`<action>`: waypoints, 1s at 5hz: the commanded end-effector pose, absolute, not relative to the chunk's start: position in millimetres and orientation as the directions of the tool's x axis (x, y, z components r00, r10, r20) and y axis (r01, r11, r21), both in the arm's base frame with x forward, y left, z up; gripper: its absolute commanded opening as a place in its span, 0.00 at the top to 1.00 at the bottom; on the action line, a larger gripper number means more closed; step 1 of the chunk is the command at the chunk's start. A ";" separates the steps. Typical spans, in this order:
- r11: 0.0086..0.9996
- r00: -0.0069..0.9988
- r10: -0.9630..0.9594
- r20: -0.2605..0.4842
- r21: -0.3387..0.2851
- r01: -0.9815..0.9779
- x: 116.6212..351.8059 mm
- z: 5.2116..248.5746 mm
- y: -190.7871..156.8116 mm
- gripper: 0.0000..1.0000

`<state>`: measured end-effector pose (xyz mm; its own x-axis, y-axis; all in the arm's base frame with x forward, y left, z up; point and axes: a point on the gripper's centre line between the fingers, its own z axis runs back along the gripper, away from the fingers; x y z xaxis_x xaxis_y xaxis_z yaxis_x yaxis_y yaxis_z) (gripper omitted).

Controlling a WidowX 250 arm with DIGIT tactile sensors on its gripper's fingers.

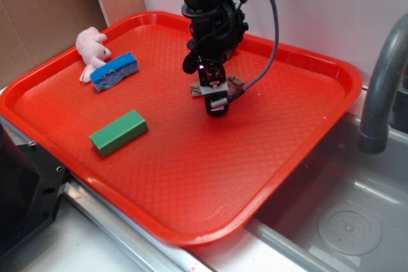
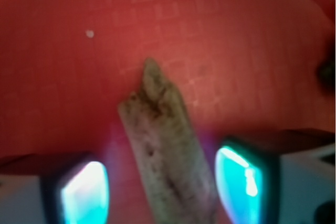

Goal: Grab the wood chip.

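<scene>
Waffle-textured red tray [image 1: 306,125]; open claw [image 2: 163,182] straddles jagged wood chip [image 2: 168,150].

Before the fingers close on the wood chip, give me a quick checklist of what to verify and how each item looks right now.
1. Chip between the fingers: ok. The flat tan wood chip lies between the two fingers, with a gap on each side.
2. Gripper open: ok.
3. Centring: ok, though the chip sits slightly nearer the right finger.
4. Height over the red plastic tray: cannot tell; the wrist view is blurred and does not show whether the fingertips reach the chip's level.
5. Clutter nearby: ok. The green rectangular block, blue sponge and pink plush toy are well away.
6. Dark lump at the wrist view's right edge: ok, apart from the fingers.
</scene>
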<state>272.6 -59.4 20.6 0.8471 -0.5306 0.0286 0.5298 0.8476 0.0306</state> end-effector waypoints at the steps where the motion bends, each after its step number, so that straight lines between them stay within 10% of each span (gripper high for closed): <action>1: 0.933 0.914 -0.361 0.184 0.081 0.352 273.3 106.2 -31.9 1.00; 2: 0.959 0.940 -0.278 0.196 0.114 0.260 253.2 156.7 -27.0 1.00; 3: 0.969 0.948 -0.248 0.201 0.051 0.243 246.2 184.4 -29.2 0.00; 5: 0.901 0.888 -0.433 0.155 0.084 0.425 256.6 112.1 -51.8 0.00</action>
